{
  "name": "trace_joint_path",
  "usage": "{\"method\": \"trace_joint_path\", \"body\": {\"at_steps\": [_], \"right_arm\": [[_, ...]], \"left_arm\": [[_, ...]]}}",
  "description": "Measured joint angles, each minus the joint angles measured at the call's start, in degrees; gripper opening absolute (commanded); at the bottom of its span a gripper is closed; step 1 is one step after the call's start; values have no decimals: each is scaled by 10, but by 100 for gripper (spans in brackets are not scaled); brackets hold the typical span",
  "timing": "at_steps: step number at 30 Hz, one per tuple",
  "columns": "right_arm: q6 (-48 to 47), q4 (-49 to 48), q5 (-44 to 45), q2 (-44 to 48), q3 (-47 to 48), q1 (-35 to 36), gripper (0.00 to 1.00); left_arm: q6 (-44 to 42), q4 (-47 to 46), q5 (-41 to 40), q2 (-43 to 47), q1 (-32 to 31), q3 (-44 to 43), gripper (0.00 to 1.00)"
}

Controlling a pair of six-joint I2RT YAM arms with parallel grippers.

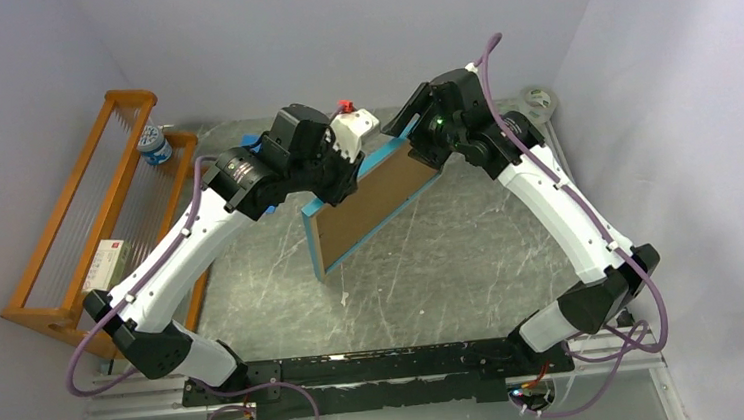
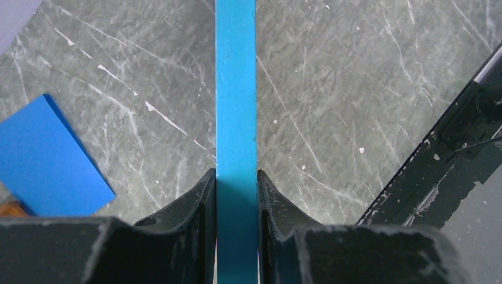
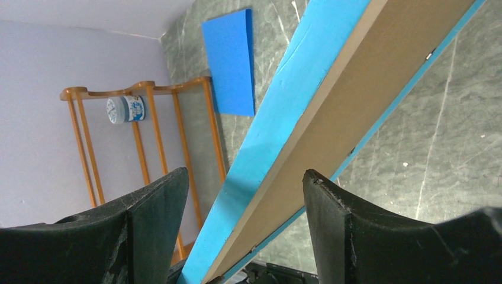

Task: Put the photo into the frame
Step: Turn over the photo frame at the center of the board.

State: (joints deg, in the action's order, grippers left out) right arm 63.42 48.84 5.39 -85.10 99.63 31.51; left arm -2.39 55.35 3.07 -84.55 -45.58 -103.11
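Observation:
The frame (image 1: 368,205) stands on edge and tilted over the table, turquoise rim around a plain brown back that faces the top camera. Its low corner is near the table at the left. My left gripper (image 1: 343,184) is shut on the frame's upper edge; the left wrist view shows the turquoise edge (image 2: 235,89) pinched between both fingers of that gripper (image 2: 235,177). My right gripper (image 1: 424,152) is open at the frame's high right end; its fingers straddle the frame (image 3: 308,118) with a gap on each side of that gripper (image 3: 245,173). The photo is out of view.
An orange wooden rack (image 1: 98,221) stands along the left wall with a small blue-and-white tub (image 1: 153,144) and a white box (image 1: 106,263) on it. A small flat blue pad (image 2: 47,160) lies on the table behind the frame. A tape roll (image 1: 538,100) sits at the back right.

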Motion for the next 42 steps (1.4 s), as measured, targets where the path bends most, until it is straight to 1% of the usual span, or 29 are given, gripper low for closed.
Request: {"method": "trace_joint_path", "body": {"at_steps": [3, 8, 13, 15, 16, 19, 22, 27, 28, 30, 33, 36, 38, 42], "right_arm": [[1, 11, -9, 0, 0, -3, 69], [2, 21, -14, 5, -6, -10, 58], [5, 27, -15, 35, -44, -21, 49], [7, 28, -15, 50, -60, -25, 40], [7, 28, -15, 56, -67, -28, 38], [13, 30, -31, 85, -101, -45, 32], [11, 25, -66, 115, -140, -79, 27], [-16, 2, -116, 177, -227, -145, 23], [-29, -2, -124, 183, -240, -156, 21], [-57, -9, -135, 187, -256, -173, 18], [-104, -24, -151, 178, -273, -196, 12], [-142, -60, -174, 174, -313, -215, 12], [-160, -89, -197, 174, -350, -227, 13], [-186, -162, -270, 161, -434, -254, 14]], "left_arm": [[-2, -2, 20, 0, 0, 1, 45], [4, -13, 104, 0, -3, -7, 60], [21, -24, 200, -3, -3, -42, 64], [33, -38, 228, 0, -5, -43, 66], [37, -42, 233, 0, -6, -43, 67], [62, -54, 236, 0, -8, -43, 72], [93, -67, 224, 0, -7, -43, 75], [158, -93, 189, -1, -2, -38, 77], [169, -97, 186, -1, 2, -34, 78], [186, -104, 189, -2, 22, -22, 78], [203, -110, 219, -11, 91, 1, 77], [211, -113, 242, -34, 177, 28, 77], [212, -112, 248, -58, 222, 41, 77], [212, -110, 255, -129, 267, 52, 78]]}}
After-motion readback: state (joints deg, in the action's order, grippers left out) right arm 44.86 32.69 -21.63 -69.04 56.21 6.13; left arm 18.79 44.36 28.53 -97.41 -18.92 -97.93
